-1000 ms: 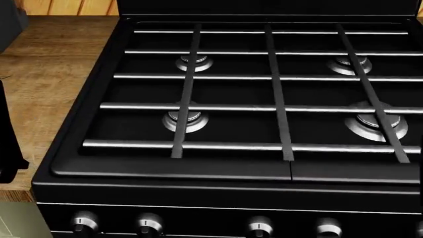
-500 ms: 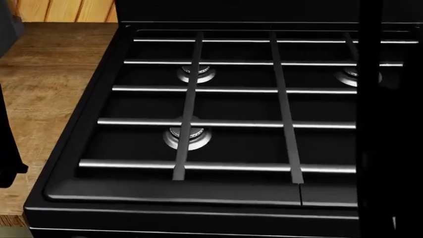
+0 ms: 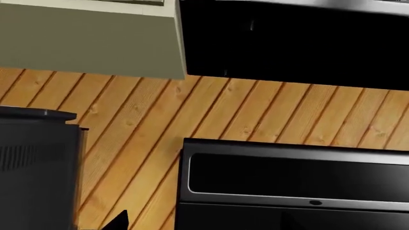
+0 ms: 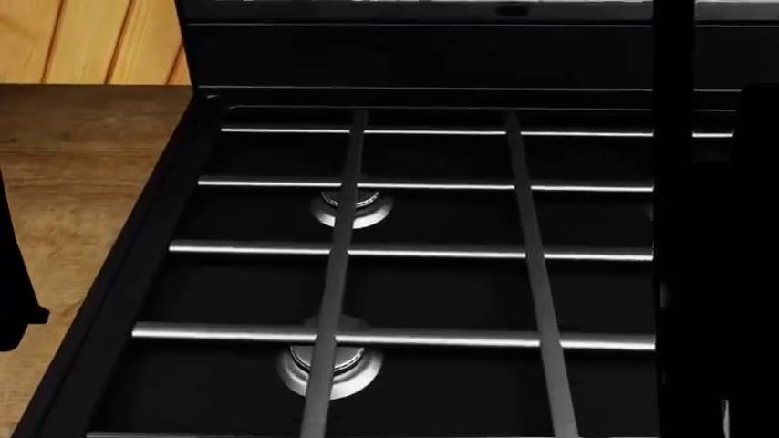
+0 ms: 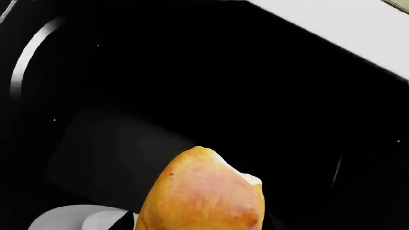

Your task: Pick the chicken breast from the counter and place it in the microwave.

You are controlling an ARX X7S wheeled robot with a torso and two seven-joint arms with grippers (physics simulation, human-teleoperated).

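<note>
Right gripper point(image 5: 191, 225) pinches the chicken breast point(image 5: 201, 191); carry it level toward the dark microwave cavity point(image 5: 191, 86) at twelve o'clock; left fingers unseen.

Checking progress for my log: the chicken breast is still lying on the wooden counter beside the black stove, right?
No. The counter beside the stove is bare in the head view. The right wrist view shows the chicken breast up at the right end effector, in front of a dark opening.

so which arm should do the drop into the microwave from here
The right. Its wrist view shows the smooth golden-orange chicken breast held close at its tool, before a dark black cavity. The left wrist view shows slanted wooden wall planks and a black appliance, no chicken.
</note>
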